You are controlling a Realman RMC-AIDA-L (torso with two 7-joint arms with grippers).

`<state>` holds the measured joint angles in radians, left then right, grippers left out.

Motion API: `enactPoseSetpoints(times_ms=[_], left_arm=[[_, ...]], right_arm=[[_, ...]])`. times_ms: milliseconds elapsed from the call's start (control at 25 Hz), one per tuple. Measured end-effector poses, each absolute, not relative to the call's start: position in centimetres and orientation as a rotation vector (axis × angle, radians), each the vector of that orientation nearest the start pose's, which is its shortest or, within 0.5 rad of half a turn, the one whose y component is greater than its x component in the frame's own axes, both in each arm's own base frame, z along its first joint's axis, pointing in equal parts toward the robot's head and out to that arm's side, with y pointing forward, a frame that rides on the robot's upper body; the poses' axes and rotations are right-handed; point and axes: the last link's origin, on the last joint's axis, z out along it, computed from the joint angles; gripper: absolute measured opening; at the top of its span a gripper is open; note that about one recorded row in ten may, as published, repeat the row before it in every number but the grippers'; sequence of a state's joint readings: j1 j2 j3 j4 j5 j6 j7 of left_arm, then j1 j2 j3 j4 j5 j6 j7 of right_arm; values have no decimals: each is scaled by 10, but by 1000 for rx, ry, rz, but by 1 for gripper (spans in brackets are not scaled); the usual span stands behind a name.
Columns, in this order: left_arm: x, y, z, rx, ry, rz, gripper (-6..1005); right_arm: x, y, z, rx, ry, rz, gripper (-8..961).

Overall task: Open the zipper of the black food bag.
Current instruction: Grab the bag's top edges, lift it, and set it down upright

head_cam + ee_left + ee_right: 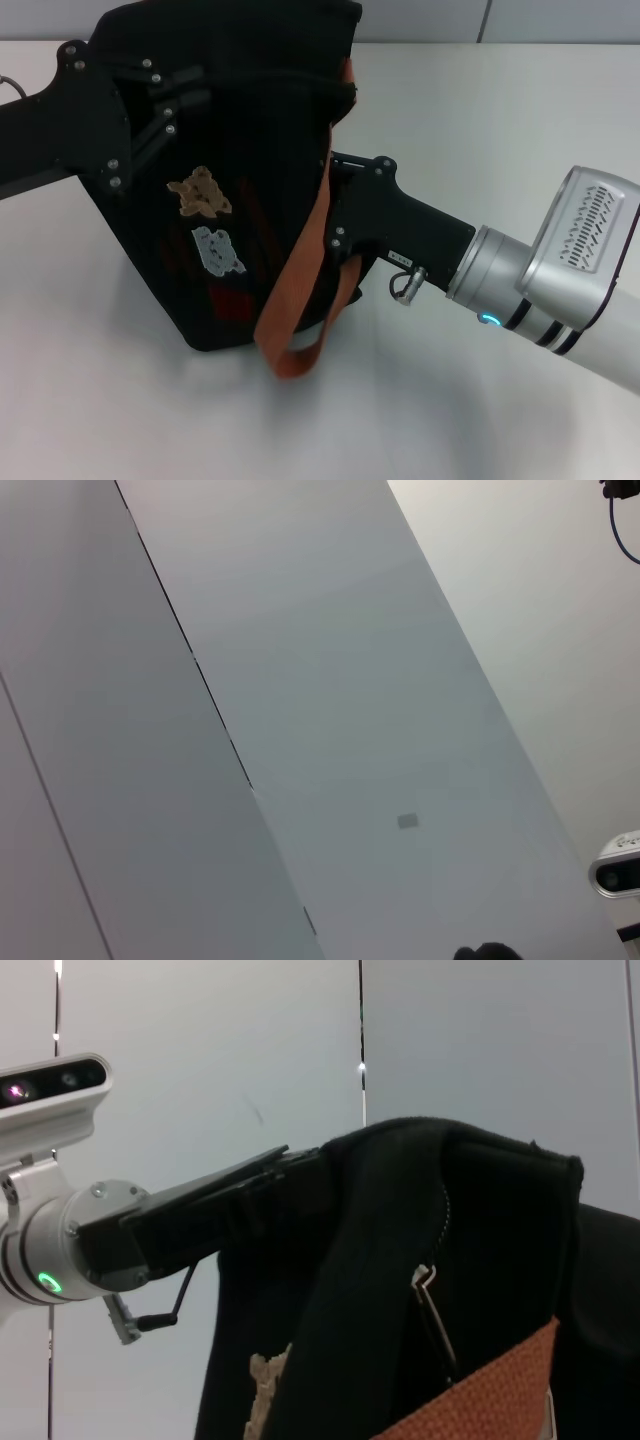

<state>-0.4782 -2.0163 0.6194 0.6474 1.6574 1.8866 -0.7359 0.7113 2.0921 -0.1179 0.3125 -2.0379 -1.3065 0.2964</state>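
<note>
The black food bag [250,150] stands tilted on the table, with a tan bear patch [200,193], a white bear patch [218,250] and a red mark [232,300] on its front. My left gripper [185,90] is shut on the bag's upper left edge, as the right wrist view also shows [290,1175]. My right gripper [345,185] presses against the bag's right side behind an orange-brown strap [300,290]. In the right wrist view the zipper [445,1210] runs down to a small metal pull [424,1278] that hangs free. How far the zipper is open I cannot tell.
The white table [480,120] spreads around the bag, with a wall of grey panels behind it. The right arm's silver wrist [560,260] lies low over the table to the right. The left wrist view shows mostly wall panels [300,730].
</note>
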Motion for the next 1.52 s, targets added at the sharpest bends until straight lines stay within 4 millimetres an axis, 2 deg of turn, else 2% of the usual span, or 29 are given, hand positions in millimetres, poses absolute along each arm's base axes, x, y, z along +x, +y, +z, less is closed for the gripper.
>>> enactPoseSetpoints(times_ms=[240, 360, 560, 840, 960, 1160, 1520], left_arm=[[-246, 304, 65, -2403, 368, -1019, 73], [-251, 300, 62, -2395, 354, -1007, 73], [-257, 290, 54, -2385, 322, -1011, 73], [-260, 280, 43, -2402, 289, -1032, 73], [-258, 279, 37, -2421, 276, -1049, 73], [-257, 279, 32, -2435, 265, -1058, 73], [-256, 279, 27, -2459, 265, -1057, 73]], right_arm=[[197, 296, -118, -2392, 240, 1095, 304], [213, 295, -108, -2337, 248, 1073, 304], [224, 294, -95, -2279, 232, 1080, 304], [222, 294, -87, -2255, 148, 1104, 304], [221, 294, -90, -2266, 28, 1052, 304], [221, 287, -95, -2287, -66, 1013, 305], [219, 287, -98, -2301, -83, 1004, 304]])
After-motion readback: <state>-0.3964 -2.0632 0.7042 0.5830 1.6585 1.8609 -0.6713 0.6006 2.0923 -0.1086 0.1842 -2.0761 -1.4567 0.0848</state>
